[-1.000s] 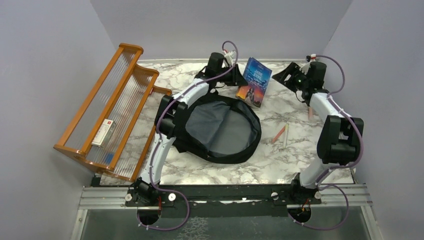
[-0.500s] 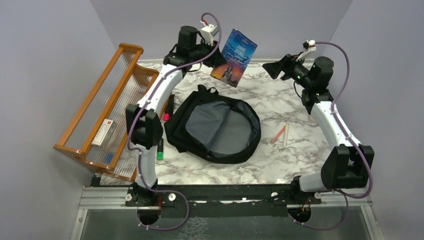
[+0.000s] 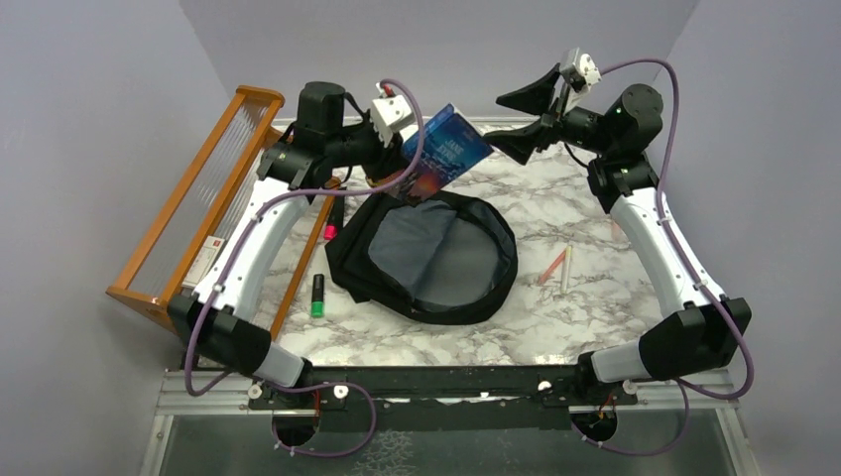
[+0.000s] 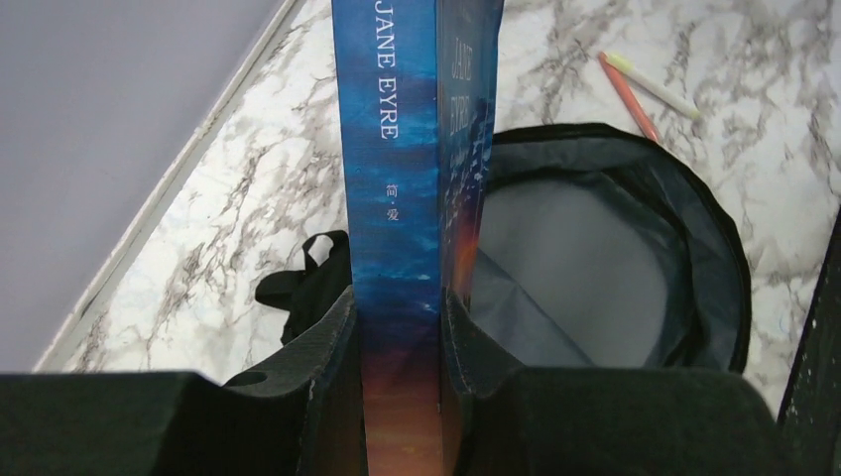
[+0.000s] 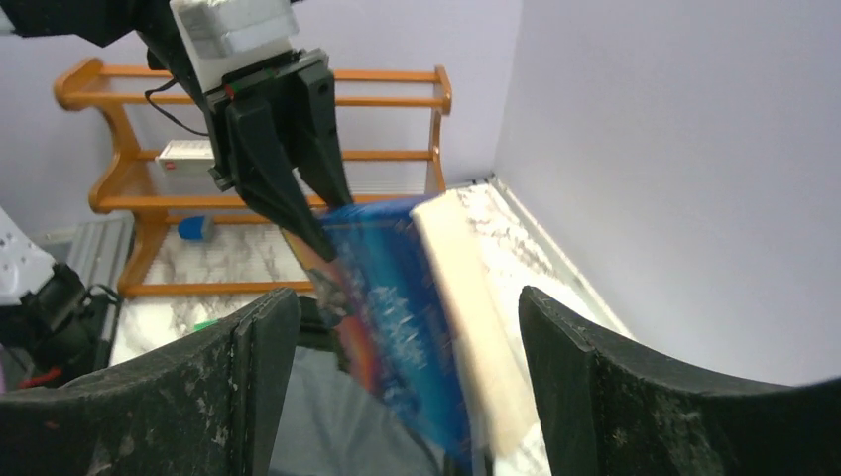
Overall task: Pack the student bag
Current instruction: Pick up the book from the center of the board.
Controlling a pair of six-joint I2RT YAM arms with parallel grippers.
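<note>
The Jane Eyre book (image 4: 392,149) is clamped by the left gripper (image 4: 397,307) and tilted, likely for handing over to the right gripper above the open student bag (image 3: 436,258). The right gripper (image 3: 508,124) is spread apart facing the book's far end.

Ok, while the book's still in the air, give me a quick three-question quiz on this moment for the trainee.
1. True or false: the left claw is shut on the book.
2. The student bag is: A zipped shut; B lying open; C standing upright.
3. Fill in: the title on the book's spine reads ____.

Key: 1 true; 2 B; 3 Jane Eyre.
</note>
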